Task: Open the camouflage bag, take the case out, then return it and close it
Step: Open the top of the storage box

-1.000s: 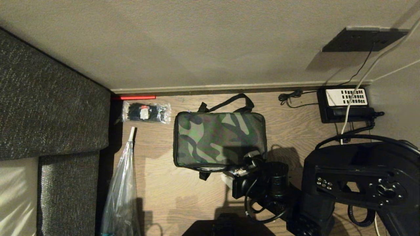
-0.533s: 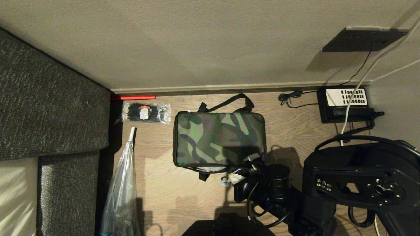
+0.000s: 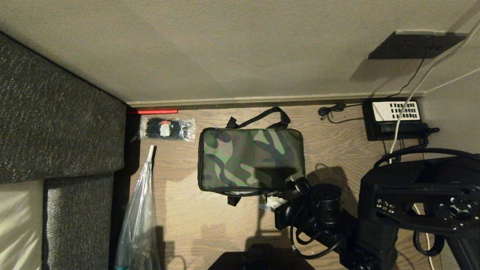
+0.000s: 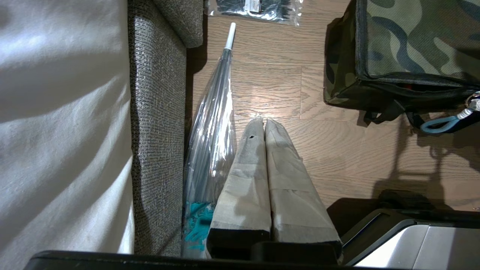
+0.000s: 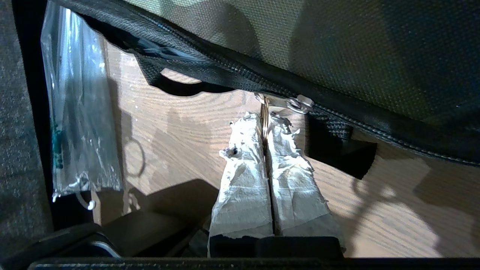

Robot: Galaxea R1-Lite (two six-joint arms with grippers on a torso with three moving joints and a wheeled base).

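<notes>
Wood floor (image 3: pixel 195 225) | one camouflage bag (image 3: pixel 250 161) at centre, lid down | right hand (image 5: pixel 265 125) at its 5 o'clock corner, clamped on zipper ring (image 5: pixel 264 112) | left hand (image 4: pixel 264 125) pressed together, idle above floor | one cable-tie packet (image 3: pixel 167 128) at 10 o'clock | one clear umbrella (image 3: pixel 139 210) at 8 | one desk phone (image 3: pixel 395 118) at 2 | grey sofa (image 3: pixel 56 123) at 9

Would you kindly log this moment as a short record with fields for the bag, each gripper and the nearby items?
bag: camouflage bag on the wooden floor, lid down
zipper: metal pull ring at the bag's near edge, towards its right corner
right gripper: right gripper shut on the pull ring, fingers pressed together
left gripper: left gripper shut, empty, above the floor, clear of the bag
nearby: packet of cable ties left of the bag; desk phone to its right by the wall; folded clear umbrella
</notes>
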